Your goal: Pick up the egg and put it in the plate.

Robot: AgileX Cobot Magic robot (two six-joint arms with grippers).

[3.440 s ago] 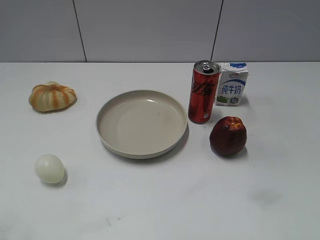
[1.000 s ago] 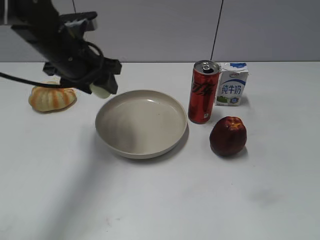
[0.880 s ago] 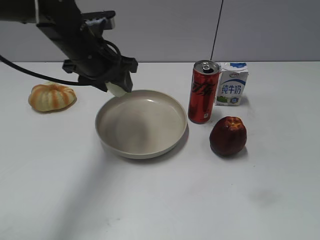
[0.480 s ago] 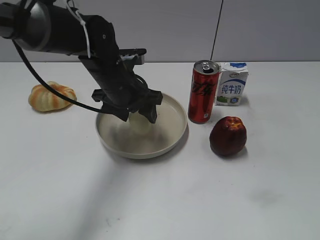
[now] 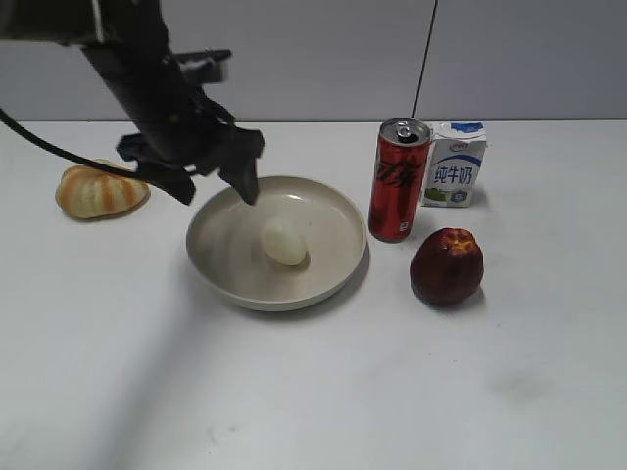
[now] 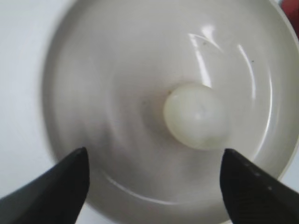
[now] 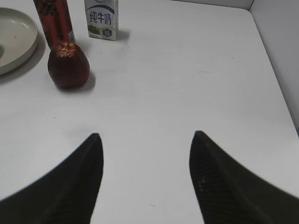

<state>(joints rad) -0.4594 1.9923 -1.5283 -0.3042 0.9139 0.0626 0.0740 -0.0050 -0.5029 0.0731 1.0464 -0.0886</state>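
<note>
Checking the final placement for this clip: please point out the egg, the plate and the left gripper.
egg (image 5: 282,241), exterior view, middle of its shell.
plate (image 5: 276,298), exterior view, front rim.
left gripper (image 5: 215,190), exterior view, the gap midway between its open fingertips.

Pumpkin (image 5: 102,189) far left; can (image 5: 398,180) touching milk carton (image 5: 455,164); apple (image 5: 447,266) near.

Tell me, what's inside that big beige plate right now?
Only the egg lies in the plate, near its middle, free of the open left gripper above. The spot beneath the egg is hidden.
</note>
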